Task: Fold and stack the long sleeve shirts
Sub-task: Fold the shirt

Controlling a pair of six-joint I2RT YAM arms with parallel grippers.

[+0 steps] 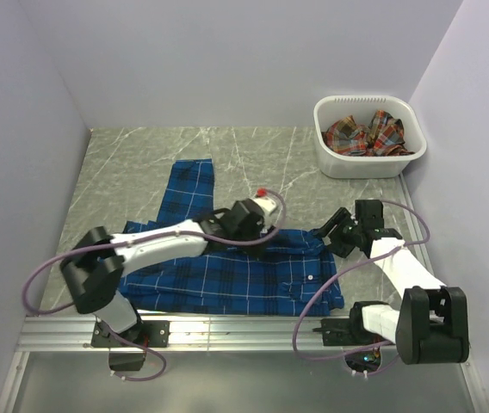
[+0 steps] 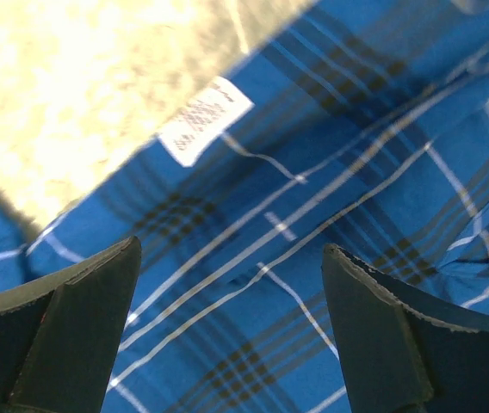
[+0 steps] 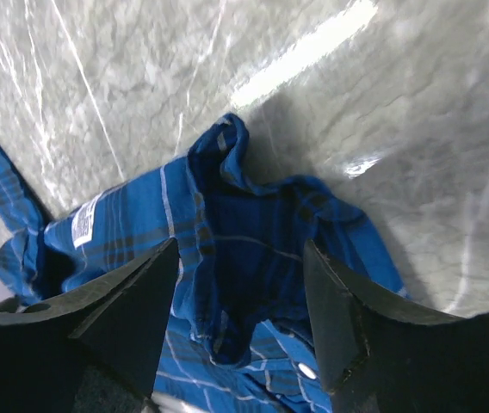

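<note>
A royal blue plaid long sleeve shirt (image 1: 227, 275) lies spread across the table near the front, one sleeve (image 1: 191, 189) stretched toward the back. My left gripper (image 1: 266, 232) hovers over the shirt's upper edge, jaws open, with flat plaid cloth (image 2: 253, 292) and a white label (image 2: 206, 120) beneath it. At the shirt's right end my right gripper (image 1: 324, 234) stands open above the bunched cloth (image 3: 244, 249), nothing between its fingers. The red-orange plaid shirt (image 1: 365, 133) lies crumpled in the basket.
The white plastic basket (image 1: 339, 163) stands at the back right corner. Grey marbled tabletop (image 1: 141, 163) surrounds the shirt. Lilac walls close in the left, back and right sides. A metal rail (image 1: 227, 331) runs along the front edge.
</note>
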